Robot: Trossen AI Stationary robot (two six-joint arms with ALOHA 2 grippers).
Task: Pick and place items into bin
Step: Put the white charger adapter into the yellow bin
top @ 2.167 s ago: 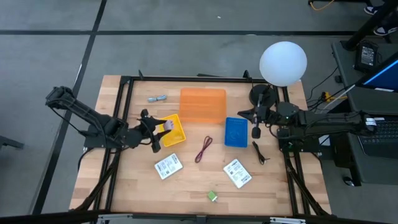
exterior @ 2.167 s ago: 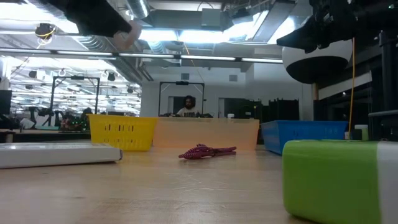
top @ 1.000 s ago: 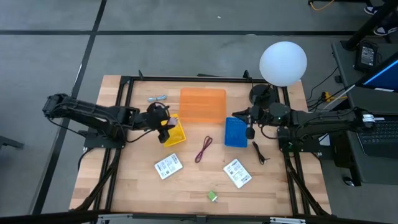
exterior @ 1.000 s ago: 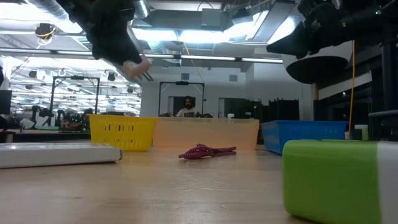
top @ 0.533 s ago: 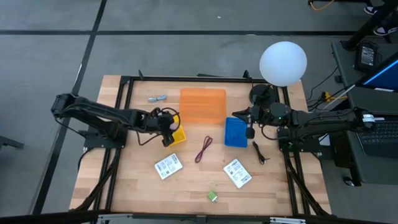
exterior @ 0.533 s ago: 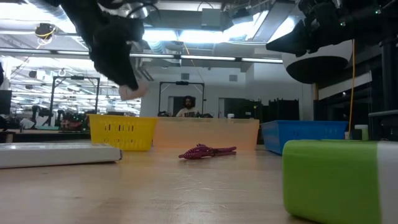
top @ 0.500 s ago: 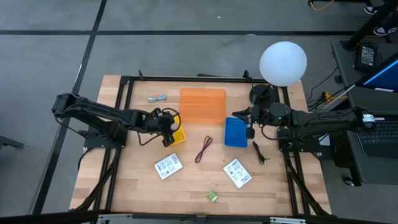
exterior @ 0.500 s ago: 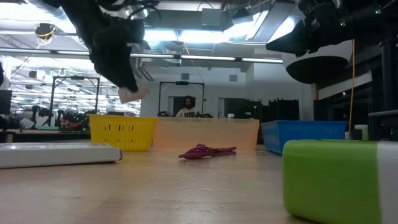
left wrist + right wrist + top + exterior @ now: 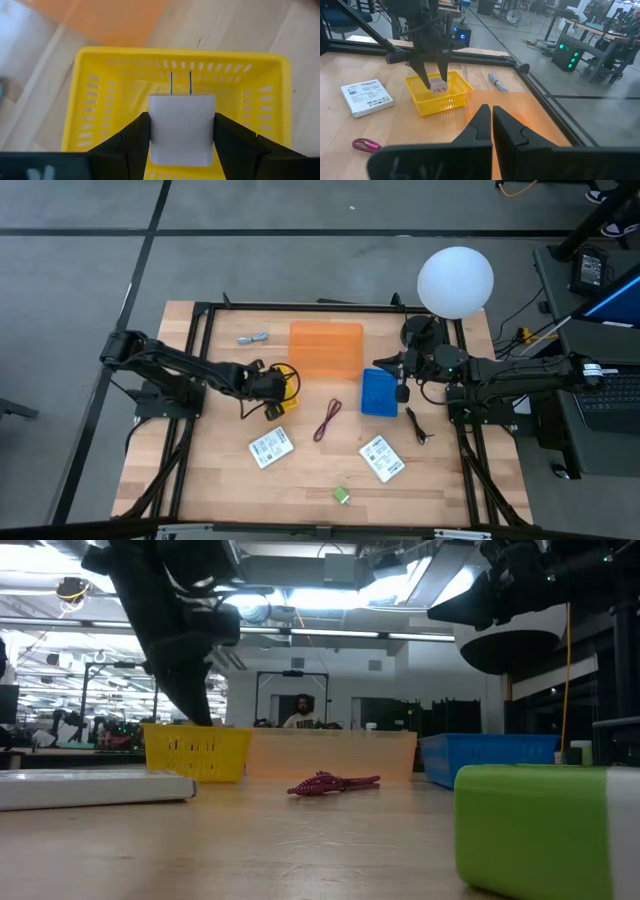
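Note:
My left gripper (image 9: 274,387) hangs over the yellow basket (image 9: 288,392), shut on a pale pinkish block with two metal prongs (image 9: 182,131). The right wrist view shows that block (image 9: 439,86) at the basket's rim. My right gripper (image 9: 492,114) is shut and waits above the blue bin's right edge (image 9: 394,394). Flat on the table lie two white labelled packets (image 9: 270,447) (image 9: 381,458), a dark red looped cord (image 9: 327,420), a green block (image 9: 342,495), a grey-blue piece (image 9: 253,338) and a thin black piece (image 9: 417,425). My left gripper pinches the block between its two fingers (image 9: 134,142), one on each opposite side face (image 9: 156,131). The fingers come from above, pointing down. The block is lifted clear over the basket's inside (image 9: 125,100), with its prongs (image 9: 180,83) pointing away from the wrist.
An orange bin (image 9: 326,348) stands at the far middle, between the yellow basket and the blue bin (image 9: 379,392). A white globe lamp (image 9: 455,280) stands at the far right corner. A black frame (image 9: 300,306) borders the table. A person (image 9: 300,712) sits far behind.
My left gripper has moved toward the table's right and down, from high above the yellow basket's left side until it hangs at the basket's rim. It has kept hold of the block throughout. My right arm has shifted slightly to the left.

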